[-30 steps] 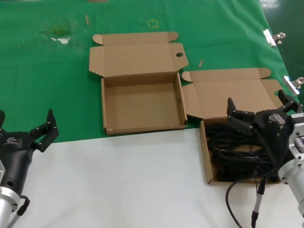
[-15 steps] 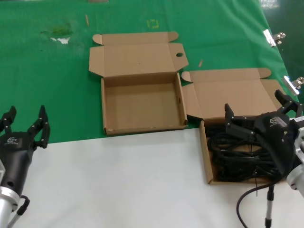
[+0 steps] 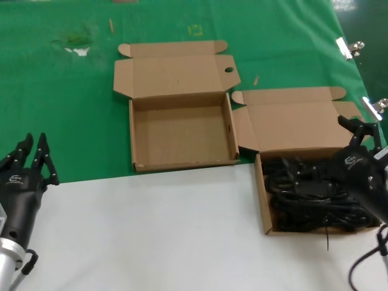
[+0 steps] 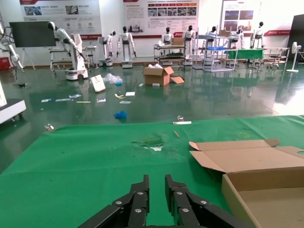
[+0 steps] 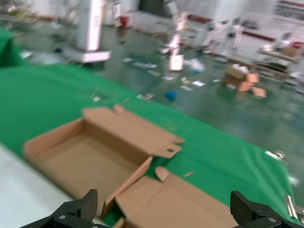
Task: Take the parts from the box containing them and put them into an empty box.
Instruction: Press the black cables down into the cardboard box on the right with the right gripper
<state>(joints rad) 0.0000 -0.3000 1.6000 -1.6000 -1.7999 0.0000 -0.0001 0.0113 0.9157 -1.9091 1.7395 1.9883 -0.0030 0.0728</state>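
Black cables (image 3: 312,194) lie heaped in the right-hand box (image 3: 260,194), whose lid (image 3: 291,118) folds back. The empty box (image 3: 130,133) stands open at the centre, also in the left wrist view (image 4: 237,199) and the right wrist view (image 5: 80,152). My right gripper (image 3: 318,144) hangs over the cable box with its fingers spread wide and nothing between them; in its own view (image 5: 164,202) the lid (image 5: 175,199) lies between the tips. My left gripper (image 3: 34,139) waits at the near left over the green cloth, fingers drawn together on nothing (image 4: 156,180).
Green cloth (image 3: 60,91) covers the far half of the table and white surface (image 3: 151,230) the near half. Metal clips (image 3: 348,45) sit at the right edge. A worn patch (image 3: 76,45) marks the cloth at the far left.
The left gripper's fingers have closed from wide open to nearly touching. The right gripper has swung to the right and risen slightly over the cable box, staying open.
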